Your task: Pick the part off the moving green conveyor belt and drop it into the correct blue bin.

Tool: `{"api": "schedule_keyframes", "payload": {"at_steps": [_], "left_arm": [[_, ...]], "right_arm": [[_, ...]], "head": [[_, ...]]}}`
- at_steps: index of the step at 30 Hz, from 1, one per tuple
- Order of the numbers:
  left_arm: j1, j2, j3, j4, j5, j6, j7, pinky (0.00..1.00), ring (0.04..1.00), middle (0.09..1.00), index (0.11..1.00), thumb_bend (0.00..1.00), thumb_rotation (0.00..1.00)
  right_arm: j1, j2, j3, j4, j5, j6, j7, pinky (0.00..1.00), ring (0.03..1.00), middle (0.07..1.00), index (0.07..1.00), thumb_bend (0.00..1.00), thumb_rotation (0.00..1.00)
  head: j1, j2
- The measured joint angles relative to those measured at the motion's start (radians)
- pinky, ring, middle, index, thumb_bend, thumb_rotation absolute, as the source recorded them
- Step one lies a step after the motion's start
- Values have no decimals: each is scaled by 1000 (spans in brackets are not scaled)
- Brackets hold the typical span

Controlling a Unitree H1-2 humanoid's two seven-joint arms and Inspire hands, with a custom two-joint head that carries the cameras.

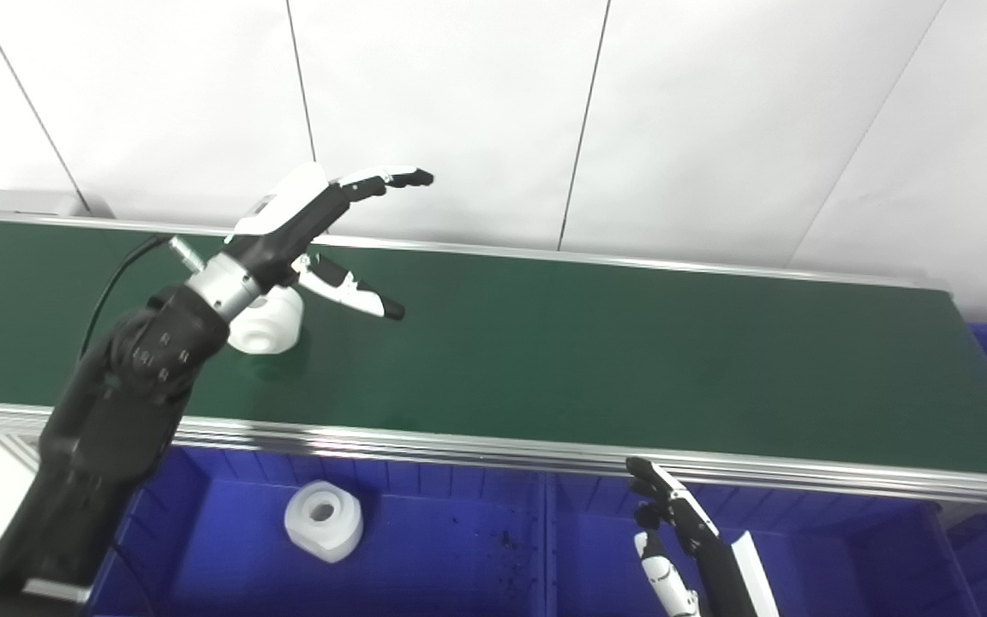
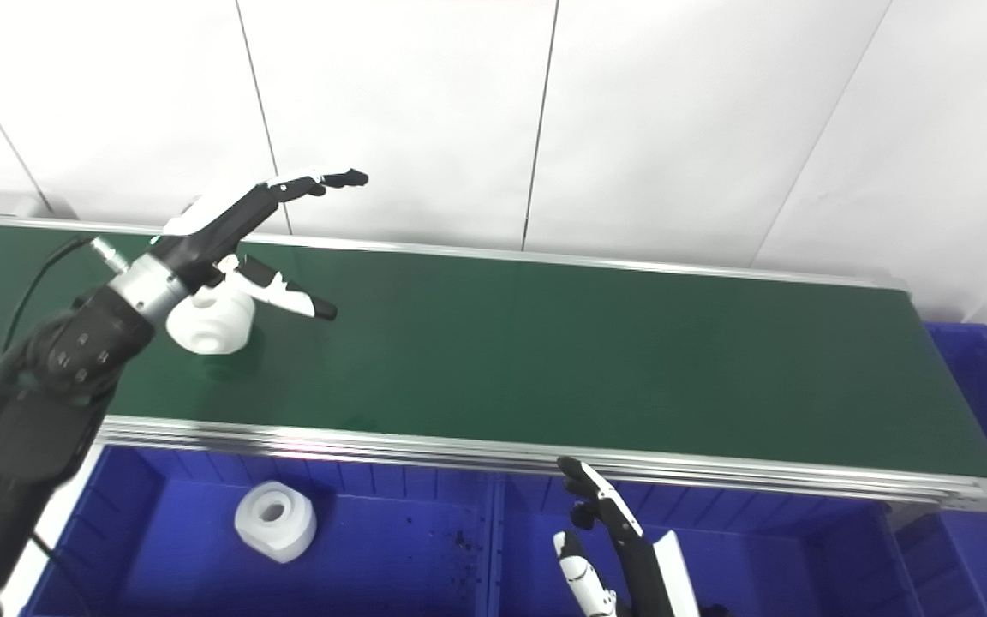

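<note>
Green belting of the conveyor (image 1: 588, 343) runs left to right across the scene, with a row of blue bins (image 1: 425, 548) along its near edge, the left one holding a white ring-shaped part (image 1: 323, 520). Over the belt's left end the left hand (image 1: 288, 231) hovers with fingers and thumb spread wide, holding nothing, just above another white part (image 1: 271, 324) lying on the belt. Low in the near right, the right hand (image 1: 673, 531) rises over a bin, fingers loosely apart and empty.
</note>
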Motion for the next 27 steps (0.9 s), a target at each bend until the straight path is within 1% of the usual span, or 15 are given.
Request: {"api": "schedule_keyframes", "payload": {"at_steps": [2, 4, 6, 7, 10, 11, 14, 17, 21, 24, 26, 27], "left_arm": [[-30, -2, -14, 88, -1, 1, 0, 868, 875, 870, 850, 1000, 228], [-56, -7, -24, 176, -10, -5, -1, 869, 878, 873, 854, 1000, 235], [-64, -8, -29, 214, -11, -11, 1, 868, 887, 880, 862, 1000, 265], [-78, -11, -35, 250, -10, -25, 4, 869, 888, 881, 862, 1000, 268], [-134, -12, -53, 403, -4, -42, 23, 831, 873, 877, 869, 1000, 297], [-148, -10, -56, 430, 1, -48, 30, 827, 872, 877, 870, 1000, 299], [-189, -8, -82, 496, 20, -64, 61, 810, 867, 887, 881, 1000, 329], [-233, -8, -106, 573, 50, -52, 83, 816, 875, 897, 889, 1000, 340], [-263, -10, -127, 636, 55, -33, 83, 820, 890, 909, 893, 1000, 333], [-271, -11, -140, 670, 56, -19, 83, 773, 900, 940, 913, 1000, 343], [-273, -11, -151, 694, 58, -12, 82, 782, 908, 945, 913, 1000, 347], [-273, -11, -157, 700, 58, -11, 81, 804, 918, 953, 917, 1000, 355]], "right_arm": [[3, 2, 0, 6, -1, -8, -7, 782, 839, 869, 861, 331, 886], [9, 3, 2, 13, 0, -18, -10, 781, 838, 868, 860, 331, 880], [17, 4, 4, 13, 1, -21, -10, 802, 854, 869, 862, 348, 880], [21, 5, 3, 13, 4, -21, -11, 804, 856, 869, 863, 350, 881], [28, 6, 3, 12, 6, -21, -10, 823, 870, 869, 865, 356, 886], [27, 6, 3, 12, 6, -21, -10, 824, 871, 868, 866, 357, 887], [30, 6, 1, 12, 6, -21, -11, 817, 857, 866, 865, 347, 896], [29, 6, 1, 12, 2, -21, -11, 823, 857, 868, 868, 350, 921], [31, 6, 0, 11, 2, -21, -11, 817, 854, 867, 868, 343, 905], [31, 5, 0, 10, 3, -21, -11, 814, 856, 872, 869, 331, 896], [33, 4, -2, 6, 4, -21, -11, 821, 857, 874, 869, 325, 893], [33, 3, -2, 2, 4, -21, -11, 817, 856, 873, 869, 328, 891]], "head": [[-6, 2], [-9, 3], [-8, 3], [-8, 3], [-6, 5], [-6, 5], [-6, 9], [-8, 11], [-8, 11], [-6, 14], [-6, 15], [-6, 18]]}}
